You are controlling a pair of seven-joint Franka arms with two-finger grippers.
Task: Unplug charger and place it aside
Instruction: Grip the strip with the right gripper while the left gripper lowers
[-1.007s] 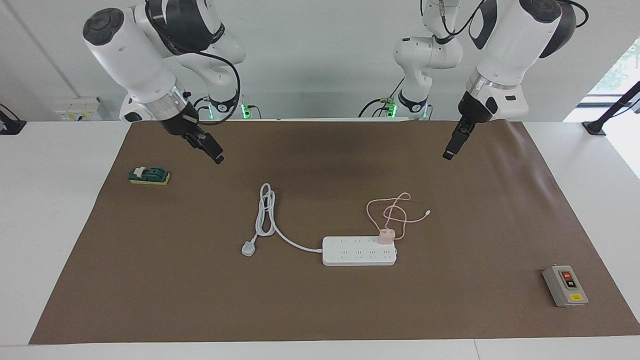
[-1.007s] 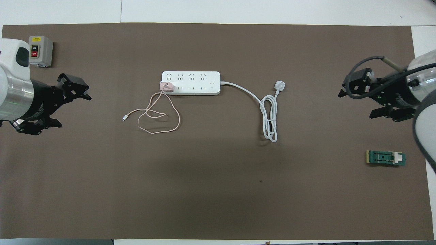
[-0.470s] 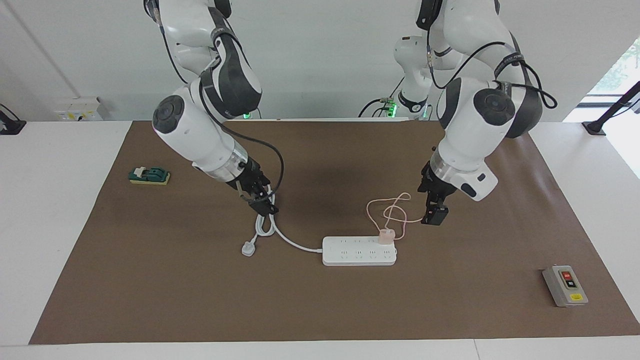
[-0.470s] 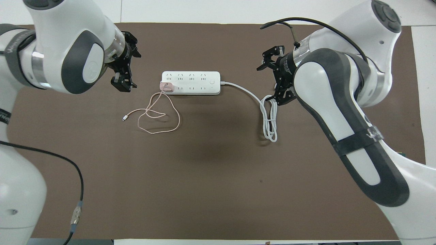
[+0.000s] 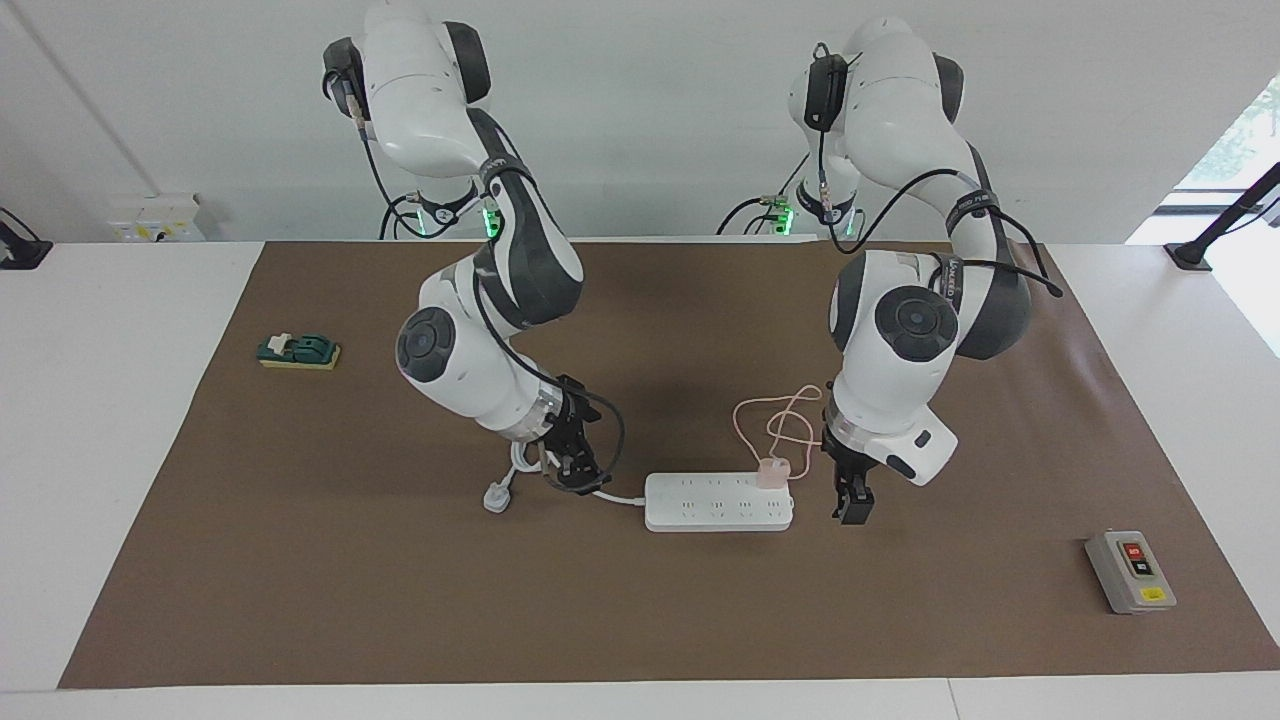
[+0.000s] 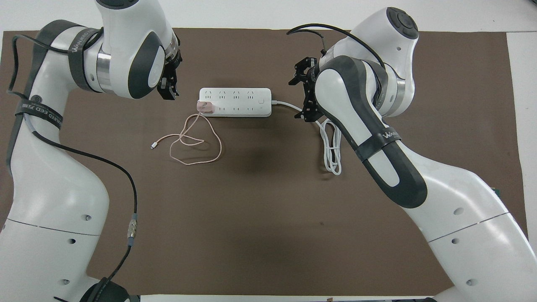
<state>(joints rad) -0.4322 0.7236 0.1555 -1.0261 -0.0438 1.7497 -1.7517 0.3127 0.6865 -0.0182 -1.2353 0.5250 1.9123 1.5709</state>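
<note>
The pale pink charger (image 5: 772,472) (image 6: 205,107) is plugged into the end of the white power strip (image 5: 718,502) (image 6: 235,102) toward the left arm's end. Its thin pink cable (image 5: 790,420) (image 6: 195,142) lies in loops on the mat, nearer to the robots. My left gripper (image 5: 850,505) (image 6: 168,86) is open and hangs low beside that end of the strip, close to the charger and not touching it. My right gripper (image 5: 575,470) (image 6: 304,96) is open, low over the strip's thick white cord (image 5: 610,493) beside the strip's other end.
A brown mat (image 5: 400,600) covers the table. The cord's white plug (image 5: 497,496) lies beside the right gripper. A grey switch box (image 5: 1130,572) sits toward the left arm's end, farther from the robots. A green block (image 5: 298,351) sits toward the right arm's end.
Both arms have swung in from the table's ends and come down. The left gripper now hangs beside the charger's end of the strip, the right gripper over the cord. The charger has not moved.
</note>
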